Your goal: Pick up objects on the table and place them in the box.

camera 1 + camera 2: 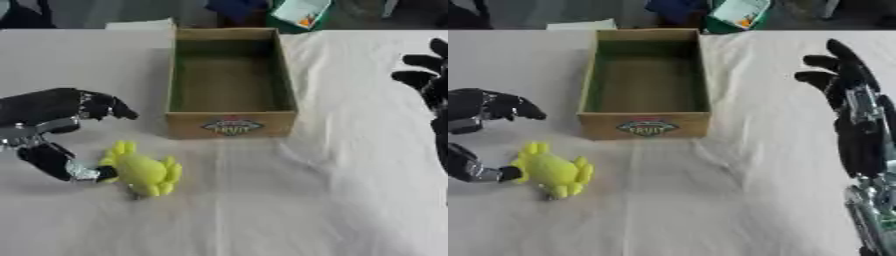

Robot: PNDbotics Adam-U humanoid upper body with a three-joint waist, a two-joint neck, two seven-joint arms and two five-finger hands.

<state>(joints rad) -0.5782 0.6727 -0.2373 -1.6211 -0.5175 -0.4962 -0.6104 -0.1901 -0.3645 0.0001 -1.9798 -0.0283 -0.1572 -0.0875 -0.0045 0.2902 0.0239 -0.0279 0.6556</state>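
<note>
A yellow-green soft toy (143, 170) with stubby limbs lies on the white cloth, in front of and left of the box. The cardboard box (230, 123) stands open-topped in the middle, with a green inside that holds nothing. My left hand (54, 114) is just left of the toy, fingers spread above it toward the box and the thumb (72, 168) above the toy's left side; it is open, not closed round the toy. My right hand (852, 95) rests open at the right edge, fingers pointing up.
A white cloth (289, 200) covers the table, with creases right of the box. A green container (300, 14) and a dark blue object sit beyond the far edge. A white sheet (140, 24) lies at the back left.
</note>
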